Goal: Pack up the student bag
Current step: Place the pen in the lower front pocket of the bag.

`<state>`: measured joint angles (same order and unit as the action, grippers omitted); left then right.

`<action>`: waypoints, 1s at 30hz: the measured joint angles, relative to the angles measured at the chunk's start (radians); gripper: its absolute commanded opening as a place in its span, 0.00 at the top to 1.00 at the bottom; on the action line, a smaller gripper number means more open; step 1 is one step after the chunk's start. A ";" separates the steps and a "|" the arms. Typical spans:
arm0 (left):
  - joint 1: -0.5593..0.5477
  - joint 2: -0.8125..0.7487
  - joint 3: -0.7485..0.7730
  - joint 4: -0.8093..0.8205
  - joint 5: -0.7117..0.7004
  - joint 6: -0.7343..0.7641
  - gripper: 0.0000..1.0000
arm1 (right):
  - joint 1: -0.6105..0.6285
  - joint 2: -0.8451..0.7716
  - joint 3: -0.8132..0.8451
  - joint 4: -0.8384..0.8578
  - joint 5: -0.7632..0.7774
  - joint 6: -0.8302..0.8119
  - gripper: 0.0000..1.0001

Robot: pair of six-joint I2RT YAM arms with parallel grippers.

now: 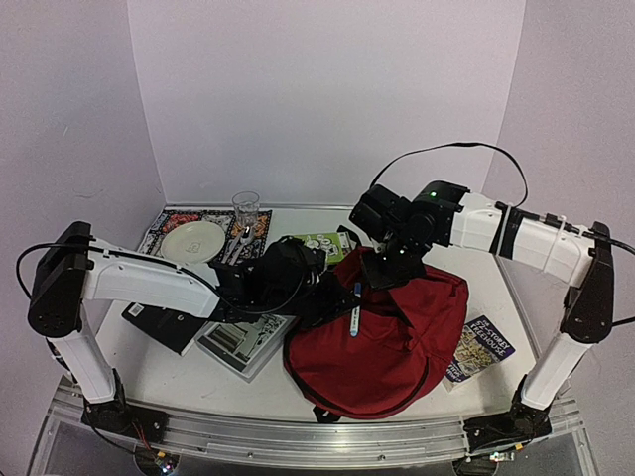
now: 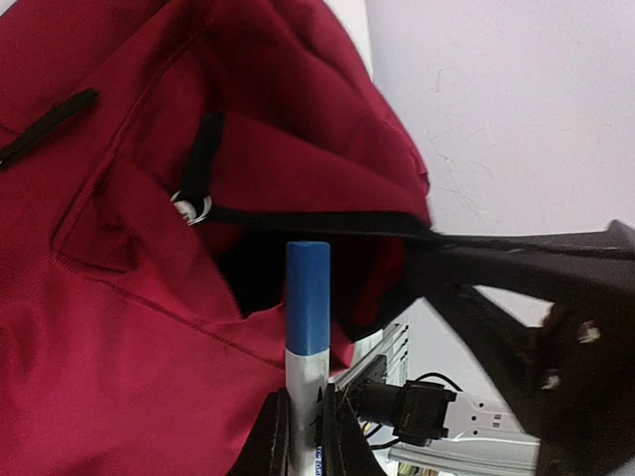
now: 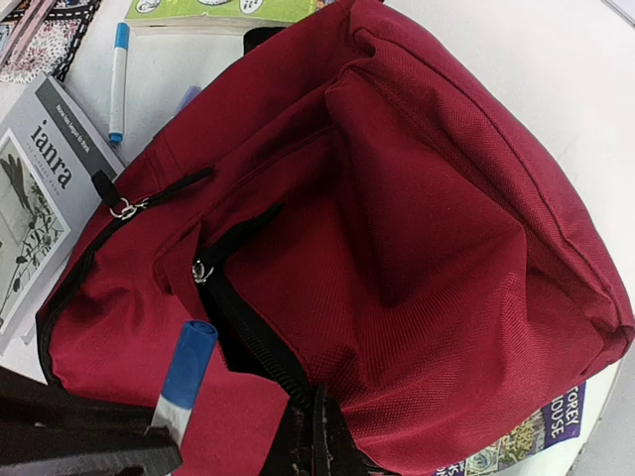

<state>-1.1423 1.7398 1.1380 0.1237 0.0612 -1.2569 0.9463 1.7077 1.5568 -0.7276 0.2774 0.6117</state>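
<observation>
The left tool [image 2: 308,431] is clamped narrow on a marker [image 2: 308,307], blue cap forward so that the cap leads the way in. Just ahead of the cap gapes a dark pocket mouth [image 2: 253,283] in the bag [image 2: 109,377], which lies slumped on the counter [image 1: 164,382] between the two tools. Across the mouth from the left tool, the right tool [image 3: 314,441] looks pinched shut on the black zip edge [image 3: 248,337]. Its tips sit at the frame's rim, so the grip is hard to confirm. My guess is that it lifts that edge to keep the mouth open for the marker. The next move would call for a straight push in, since the soft cloth could fold across the gap. Beyond the right tool, on the bag's far side, a second marker [image 3: 118,74] and a book [image 3: 45,198] lie on the counter, not yet packed.
</observation>
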 measured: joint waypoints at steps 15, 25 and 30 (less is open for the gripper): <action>0.000 0.139 0.041 0.061 0.050 -0.007 1.00 | 0.000 0.000 0.005 0.030 -0.020 -0.013 1.00; 0.000 0.174 0.053 0.184 -0.082 -0.024 1.00 | 0.000 -0.020 -0.047 0.074 -0.042 -0.008 1.00; -0.001 0.215 0.054 0.240 -0.144 -0.028 1.00 | 0.000 -0.034 -0.061 0.088 -0.057 0.005 1.00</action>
<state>-1.1434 1.9548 1.1915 0.3638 -0.0826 -1.2849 0.9463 1.6737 1.4956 -0.6400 0.2201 0.6169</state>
